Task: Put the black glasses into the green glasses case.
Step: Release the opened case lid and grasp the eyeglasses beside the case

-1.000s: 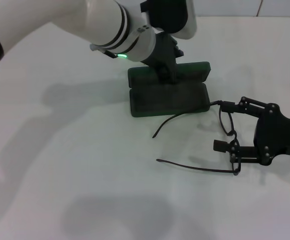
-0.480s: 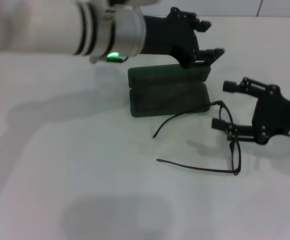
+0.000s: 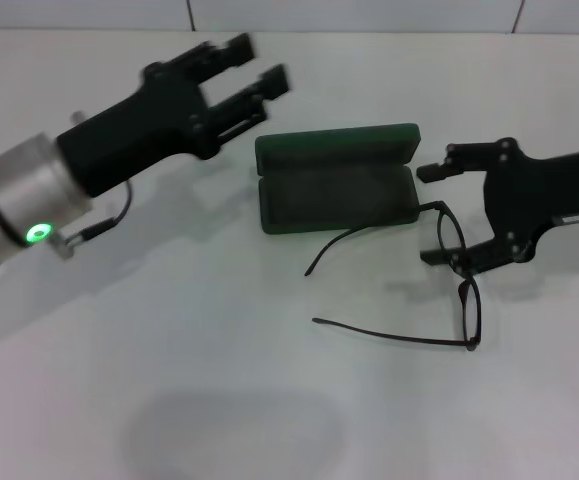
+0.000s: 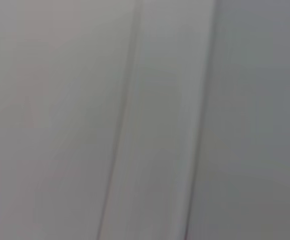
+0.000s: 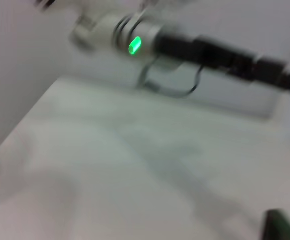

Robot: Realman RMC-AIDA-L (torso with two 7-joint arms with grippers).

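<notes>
- Head view: the green glasses case (image 3: 335, 178) lies open on the white desk (image 3: 169, 380). The black glasses (image 3: 439, 270) lie unfolded just in front of it. The right claw (image 3: 449, 210) is spread wide beside their front frame. The left claw (image 3: 254, 70) hovers open, off to the case's left.
- Left wrist view: only grey blur.
- Right wrist view: the left arm (image 5: 195, 47), far off, and possibly a case corner.
- The frame looks light, thin and fragile; grip the bridge gently.

Likely lab test bench: bare white tabletop (image 3: 219, 400), plain white wall panels (image 3: 369, 12).
</notes>
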